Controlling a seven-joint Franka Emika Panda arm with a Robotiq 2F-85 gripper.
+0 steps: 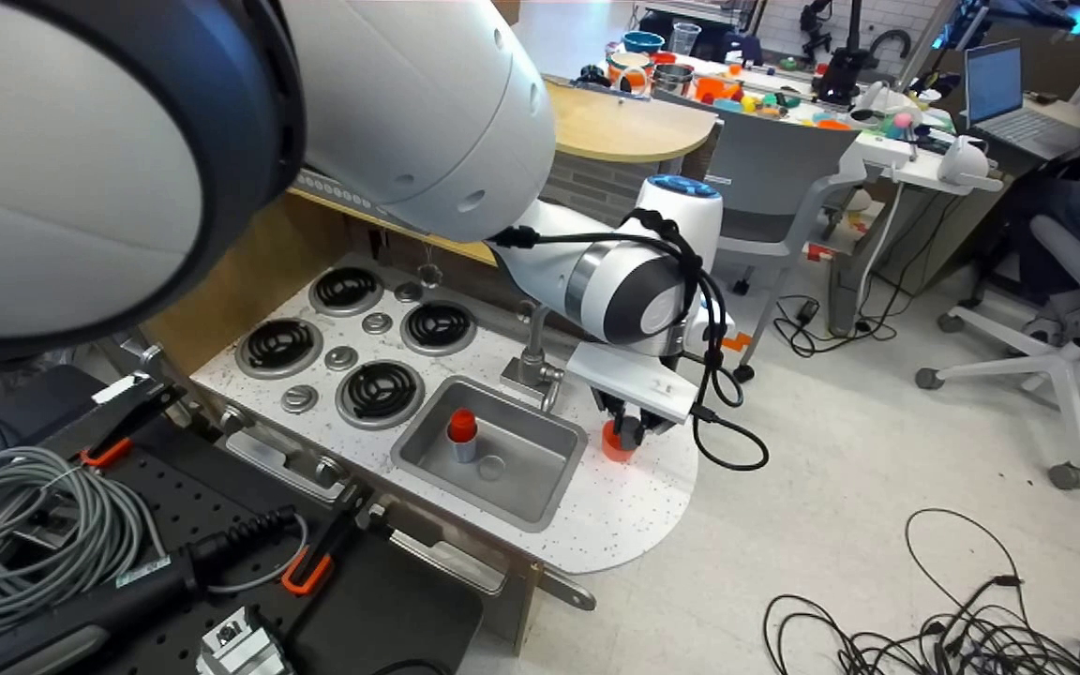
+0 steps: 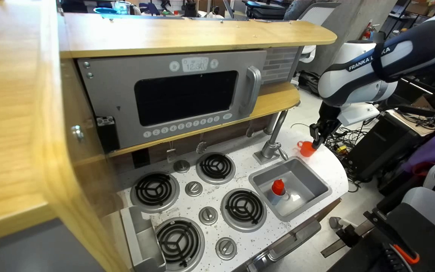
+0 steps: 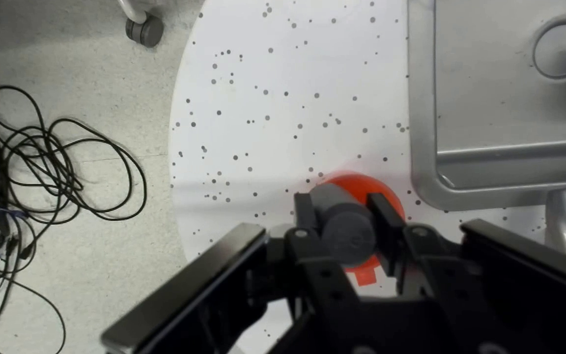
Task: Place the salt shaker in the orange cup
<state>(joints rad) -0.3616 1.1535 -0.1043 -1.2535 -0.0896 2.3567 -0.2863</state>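
Work on the counter [image 1: 638, 502], right of the sink [image 1: 532, 473] in both exterior views, looks nearly finished to us: grasp done, any last lowering and the release left. We have the hand [image 3: 343, 211] at the orange cup [image 2: 307, 149], clamped on the salt shaker [image 3: 348, 233]. That sits between the jaws, at the cup's mouth; whether its bottom is inside, we can't tell.

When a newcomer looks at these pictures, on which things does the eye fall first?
The big white arm probably strikes first, filling the upper left of an exterior view. Next comes the bright orange cup on the counter, where the hand grips a grey shaker; whether it is inside the cup, I cannot tell. Then the red item shows in the sink, toward the burners.
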